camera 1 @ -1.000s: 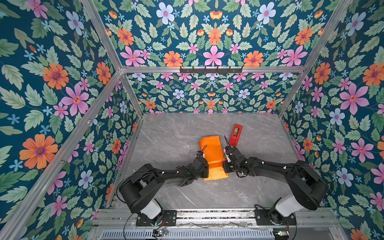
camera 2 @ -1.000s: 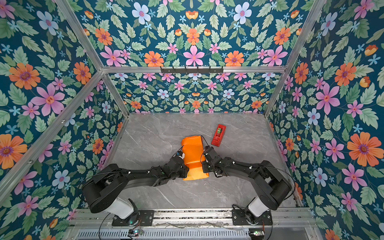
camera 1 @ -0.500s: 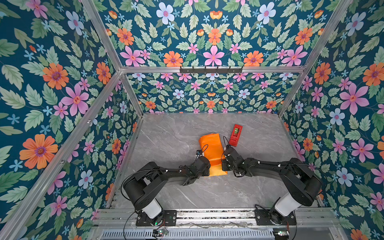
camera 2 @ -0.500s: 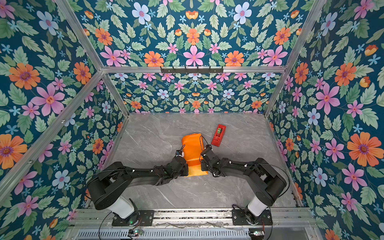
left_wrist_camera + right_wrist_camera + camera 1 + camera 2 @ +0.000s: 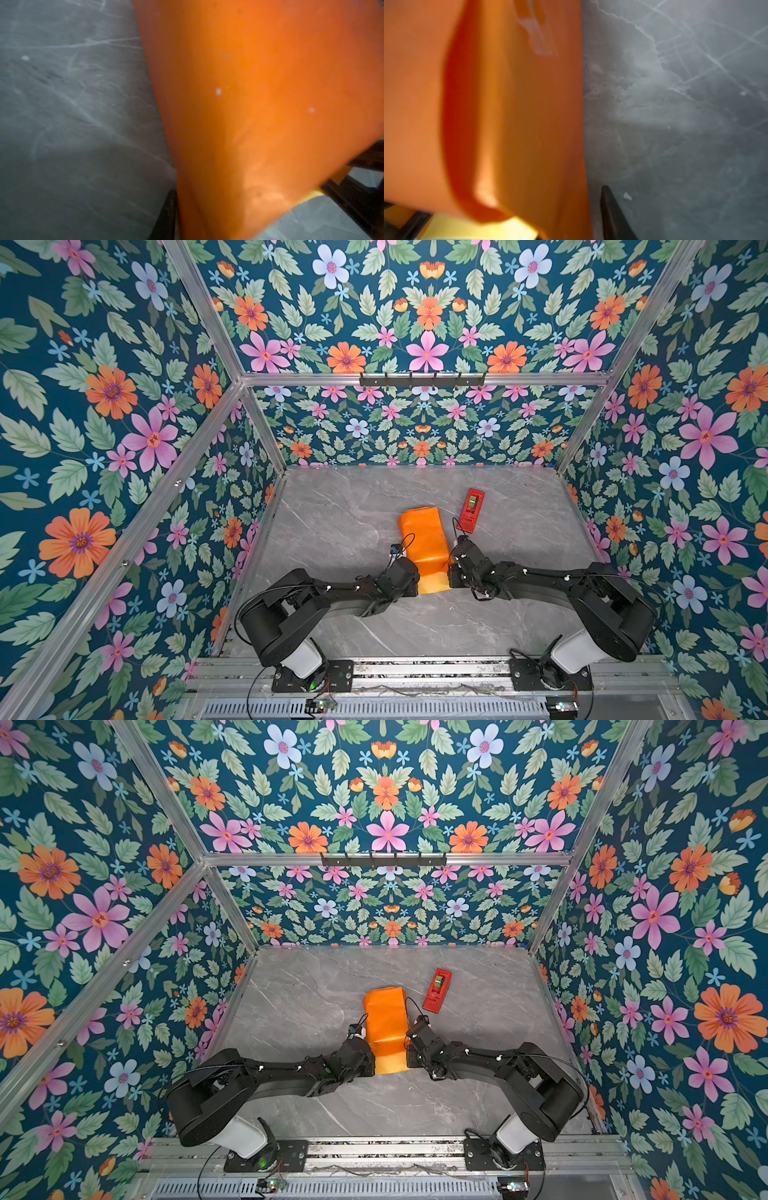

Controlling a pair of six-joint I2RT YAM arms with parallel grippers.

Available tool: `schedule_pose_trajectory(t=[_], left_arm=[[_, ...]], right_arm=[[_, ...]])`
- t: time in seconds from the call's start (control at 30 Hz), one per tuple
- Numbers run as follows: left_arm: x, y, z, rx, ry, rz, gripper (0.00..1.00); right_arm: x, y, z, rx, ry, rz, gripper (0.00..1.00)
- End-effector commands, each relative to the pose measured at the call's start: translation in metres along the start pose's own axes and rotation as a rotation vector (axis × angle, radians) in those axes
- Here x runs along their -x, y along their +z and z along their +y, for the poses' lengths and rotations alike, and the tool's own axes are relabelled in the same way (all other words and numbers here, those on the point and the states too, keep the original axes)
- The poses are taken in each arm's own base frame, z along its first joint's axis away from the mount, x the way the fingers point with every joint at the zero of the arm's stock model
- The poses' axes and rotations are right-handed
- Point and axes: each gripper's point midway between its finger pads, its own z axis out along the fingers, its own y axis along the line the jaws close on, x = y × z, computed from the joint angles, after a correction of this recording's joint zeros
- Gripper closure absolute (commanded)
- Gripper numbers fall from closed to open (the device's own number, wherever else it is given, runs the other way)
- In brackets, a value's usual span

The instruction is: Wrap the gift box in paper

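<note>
black arms [image 5: 345, 593] low (paper [image 5: 424, 539] between)

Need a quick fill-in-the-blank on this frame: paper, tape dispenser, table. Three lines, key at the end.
1. The paper lies with its glossy ____ face up.
2. At the paper's near end, a strip of its duller ____ face shows.
3. In both top views, the red tape dispenser lies on the table to the ____ of the paper, apart from it.

Missing words: orange; yellow; right
</note>
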Motion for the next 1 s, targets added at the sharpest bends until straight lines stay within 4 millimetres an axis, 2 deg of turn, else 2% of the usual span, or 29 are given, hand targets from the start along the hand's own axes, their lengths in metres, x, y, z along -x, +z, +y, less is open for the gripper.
schedule_pose_trajectory(t=[0.0,0.13,0.3,0.5,0.63,0.73,0.83,0.97], left_arm=[[-0.011,0.003,0.005,0.026,0.005,0.049,0.9],[-0.009,0.004,0.004,0.028,0.006,0.043,1.0],[-0.009,0.006,0.003,0.032,0.007,0.042,1.0],[-0.007,0.005,0.001,0.022,0.011,0.041,0.98],[-0.007,-0.006,0.003,0.01,0.016,0.028,0.67],[-0.003,-0.02,0.005,-0.002,0.064,0.01,0.46],[0.011,-0.04,0.004,-0.003,0.144,-0.044,0.32],[0.043,-0.069,-0.01,-0.028,0.273,-0.153,0.21]], right_arm=[[0.0,0.003,0.001,-0.002,0.016,0.003,0.81],[0.003,0.006,0.0,-0.014,0.013,-0.005,0.89],[0.005,0.009,-0.001,-0.031,0.012,-0.009,1.0],[0.005,0.007,-0.004,-0.043,0.012,-0.009,0.98],[-0.001,-0.001,-0.008,-0.048,-0.003,0.007,0.76],[-0.007,-0.009,-0.006,-0.019,-0.028,0.029,0.67],[-0.012,-0.013,-0.003,0.002,-0.048,0.054,0.62],[-0.013,-0.018,0.0,0.028,-0.062,0.062,0.59]])
